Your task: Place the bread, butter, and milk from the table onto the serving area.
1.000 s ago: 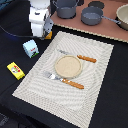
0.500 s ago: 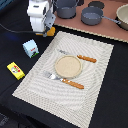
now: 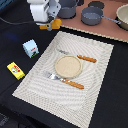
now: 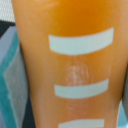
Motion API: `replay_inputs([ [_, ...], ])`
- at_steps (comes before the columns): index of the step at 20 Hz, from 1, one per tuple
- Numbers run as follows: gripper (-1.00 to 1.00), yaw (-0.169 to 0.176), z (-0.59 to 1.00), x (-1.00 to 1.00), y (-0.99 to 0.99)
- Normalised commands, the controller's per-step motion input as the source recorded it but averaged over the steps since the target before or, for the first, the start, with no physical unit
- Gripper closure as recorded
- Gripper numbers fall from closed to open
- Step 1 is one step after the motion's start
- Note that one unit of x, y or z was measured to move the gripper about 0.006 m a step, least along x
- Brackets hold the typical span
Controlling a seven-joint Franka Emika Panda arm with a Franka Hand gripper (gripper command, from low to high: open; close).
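My gripper (image 3: 50,23) is shut on the bread (image 3: 57,23), a small orange loaf, and holds it just above the far left corner of the serving area (image 3: 95,85), a beige striped placemat. The wrist view is filled by the bread (image 4: 70,65), orange with pale stripes; the fingers do not show there. The milk (image 3: 31,48), a white and blue carton, stands on the dark table beyond the placemat's edge, on the exterior view's left. The butter (image 3: 15,70), a flat yellow box, lies nearer the front.
On the placemat are a round tan plate (image 3: 67,65), a fork (image 3: 54,76) and a wooden-handled knife (image 3: 86,58) (image 3: 73,84). A pinkish-brown board (image 3: 107,29) at the back carries grey pots (image 3: 92,16) and a bowl (image 3: 122,15).
The gripper has risen and moved towards the exterior view's right, to the placemat's far left corner, and the orange loaf now shows at its tip. Milk and butter have not moved.
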Motion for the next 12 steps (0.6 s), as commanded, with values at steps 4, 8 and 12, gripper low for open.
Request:
replay_inputs([
  [4,1.0,-0.015,0.64,0.97,-0.43],
  [8,1.0,-0.009,0.47,0.97,-0.43],
  [12,1.0,-0.005,0.15,0.94,-0.43],
])
